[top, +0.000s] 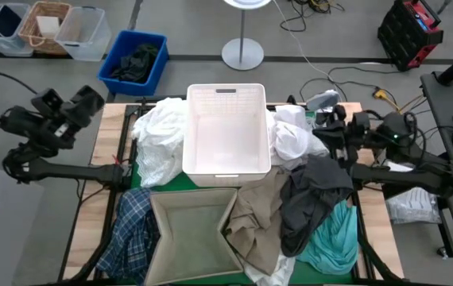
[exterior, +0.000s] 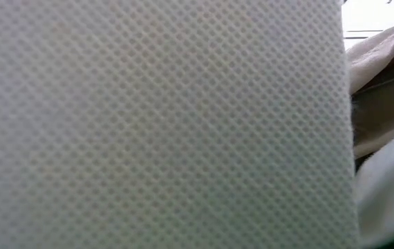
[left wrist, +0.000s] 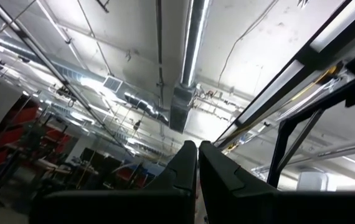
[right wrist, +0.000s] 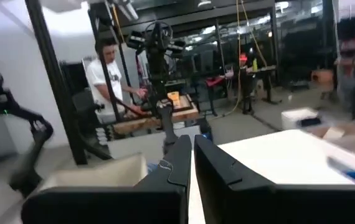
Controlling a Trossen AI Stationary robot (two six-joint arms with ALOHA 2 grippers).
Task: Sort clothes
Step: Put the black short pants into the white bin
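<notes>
Jaws closed on both grippers: left gripper (top: 91,99) at bench's 10 o'clock, right gripper (top: 326,119) at 2 o'clock; clothes (top: 314,199) heaped around white basket (top: 226,131).

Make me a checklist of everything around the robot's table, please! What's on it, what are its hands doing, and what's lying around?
Surface: green table top, mostly covered.
Job's things: white clothes left of the white basket, more white on its right; dark grey garment, teal one, beige one, plaid shirt; beige fabric bin in front.
Clutter: plastic bins and wicker basket at back left, toolbox at back right, clear plastic bag on the right.
Hands: left hand shut, raised off the table's left side; right hand shut, at the right edge; both empty.
Cables: loose on the floor.
Surroundings: blue bin with dark cloth, lamp base, person in the room.
</notes>
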